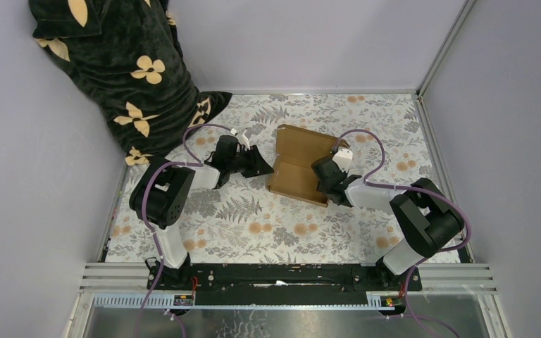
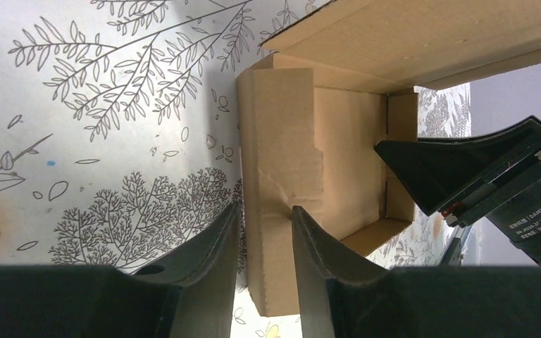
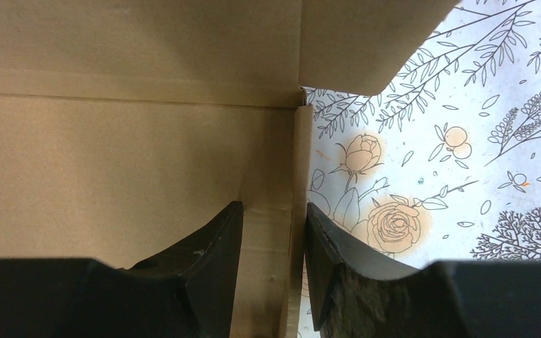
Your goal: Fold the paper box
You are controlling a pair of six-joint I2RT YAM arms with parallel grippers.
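The paper box [image 1: 297, 163] lies on the table [image 1: 239, 225] directly between the two pincers and is already half made. Its base is flat, the side walls stand up, and the lid panel [image 1: 308, 138] leans open on the far side of both pincers. The left pincer [image 2: 266, 227] is part open over the wall nearest it, not yet holding the cardboard. The right pincer [image 3: 273, 225] straddles the opposite wall, part open, with a gap much wider than the wall. From so close it is hard to tell whether its pads truly press the cardboard, but it does not look like a hold yet. What is left, I judge, is to seat the walls firmly, bring the lid down and tuck its flaps.
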